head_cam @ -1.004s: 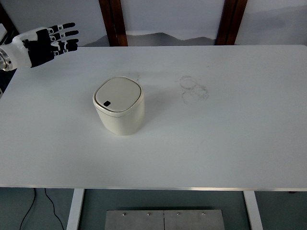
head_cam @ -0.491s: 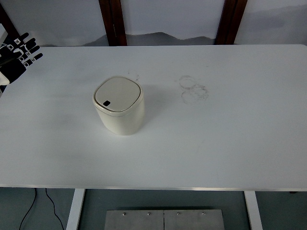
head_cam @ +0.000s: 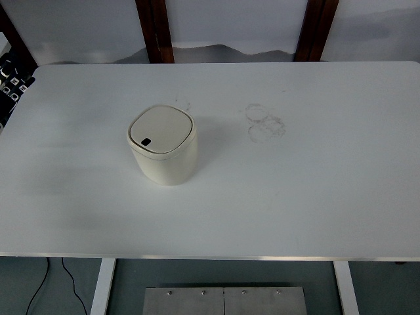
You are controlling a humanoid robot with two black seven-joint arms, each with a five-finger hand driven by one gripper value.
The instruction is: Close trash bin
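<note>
- The left hand (head_cam: 13, 79) shows only in part at the picture's left edge, off the desk's far left corner; too little is visible to tell how its fingers stand.
- The cream trash bin (head_cam: 163, 145) stands upright on the white desk (head_cam: 315, 190), left of centre, its lid down flat, with a small dark button at the lid's near-left side.
- Faint ring-shaped smudges (head_cam: 264, 122) mark the desk right of the bin.
</note>
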